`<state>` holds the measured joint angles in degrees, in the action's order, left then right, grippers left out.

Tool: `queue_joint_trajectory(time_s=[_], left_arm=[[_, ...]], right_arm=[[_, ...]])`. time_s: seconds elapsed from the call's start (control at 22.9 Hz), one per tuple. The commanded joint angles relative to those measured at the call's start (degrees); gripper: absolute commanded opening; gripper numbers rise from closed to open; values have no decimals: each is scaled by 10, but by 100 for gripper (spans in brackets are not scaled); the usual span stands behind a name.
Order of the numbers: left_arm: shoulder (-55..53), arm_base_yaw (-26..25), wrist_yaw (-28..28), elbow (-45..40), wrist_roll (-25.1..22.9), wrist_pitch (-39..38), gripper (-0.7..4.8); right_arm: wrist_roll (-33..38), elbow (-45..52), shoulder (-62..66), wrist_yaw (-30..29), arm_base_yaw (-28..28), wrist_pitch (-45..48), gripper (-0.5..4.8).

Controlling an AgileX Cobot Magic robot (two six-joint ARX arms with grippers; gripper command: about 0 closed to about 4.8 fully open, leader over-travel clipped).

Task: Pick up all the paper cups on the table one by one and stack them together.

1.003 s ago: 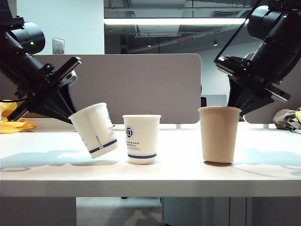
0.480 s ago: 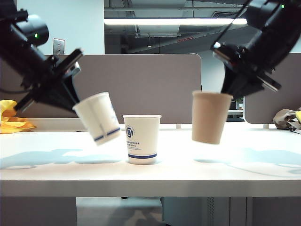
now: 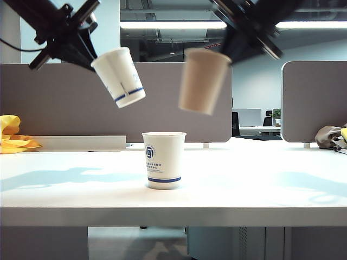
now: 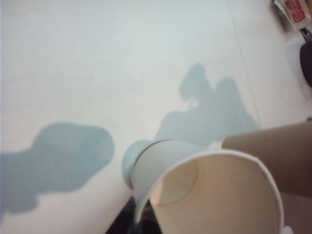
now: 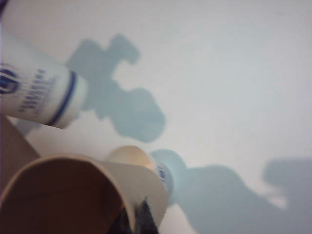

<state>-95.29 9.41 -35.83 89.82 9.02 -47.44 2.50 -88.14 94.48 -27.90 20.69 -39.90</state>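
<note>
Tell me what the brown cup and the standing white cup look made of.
Brown cup, held high in the right hand: apparently matte unprinted kraft paper, with a thin wall and rolled rim. White cup on the table: seemingly coated white paper, faintly smooth, with printed blue band and logo and a rolled rim.

table (image 3: pixel 271 189): bare white top on both sides of the one standing white cup (image 3: pixel 164 160); that cup stands alone mid-table, mouth open upward, air directly above it free.
overhead, left: left gripper (image 3: pixel 85 47) clamped on the rim of a tilted white cup with blue band (image 3: pixel 119 77), well above the table.
overhead, right: right gripper (image 3: pixel 238 46) clamped on the rim of a tilted brown cup (image 3: pixel 203 81), blurred.
between the two raised cups: a narrow gap, over the standing cup.
rear: grey partition panels (image 3: pixel 65 100) wall off the back edge.
far corners: yellow cloth (image 3: pixel 13 138) at left, bundled items (image 3: pixel 332 136) at right.
</note>
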Motion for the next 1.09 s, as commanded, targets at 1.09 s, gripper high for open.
queue_joint_trajectory(time_s=[1.09], left_arm=[[15, 8, -45, 23, 20, -11, -6]], right_arm=[[3, -14, 99, 23, 70, 59, 22]])
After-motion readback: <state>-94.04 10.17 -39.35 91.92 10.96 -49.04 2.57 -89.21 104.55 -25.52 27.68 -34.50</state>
